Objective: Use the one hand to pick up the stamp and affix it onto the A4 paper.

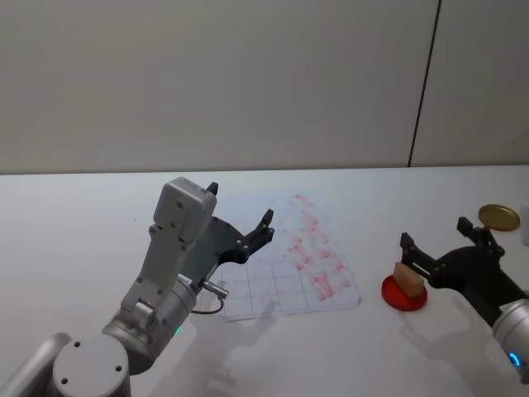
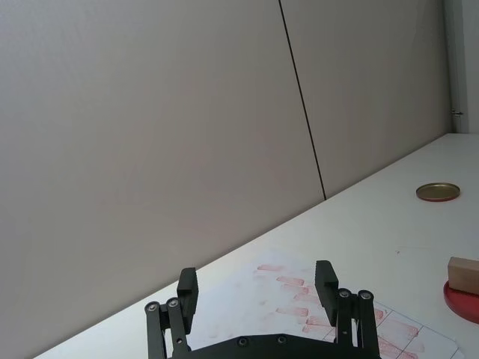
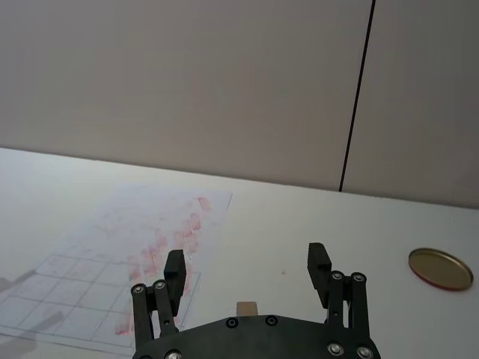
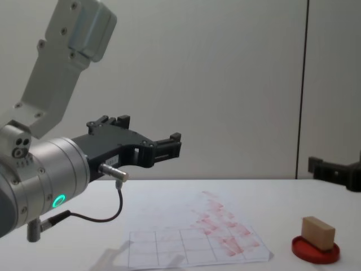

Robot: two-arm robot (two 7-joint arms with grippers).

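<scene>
Tan stamp [image 1: 408, 278] sits on red pad [image 1: 395, 298], 3 o'clock of paper [image 1: 264, 289]. Above stamp, right gripper [image 1: 434, 232], fingers spread, empty. Over paper's 9 o'clock edge, left gripper [image 1: 240, 203] raised, fingers likewise apart.

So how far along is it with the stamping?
Early on, it seems. The A4 paper already bears many red marks. The stamp sits on the red ink pad, ungripped. In hand: the right gripper is still well above the stamp, fingers open, not touching. The left gripper hangs open, raised by the paper's left side. Left to do: grasp the stamp, carry it across, press it down.
</scene>
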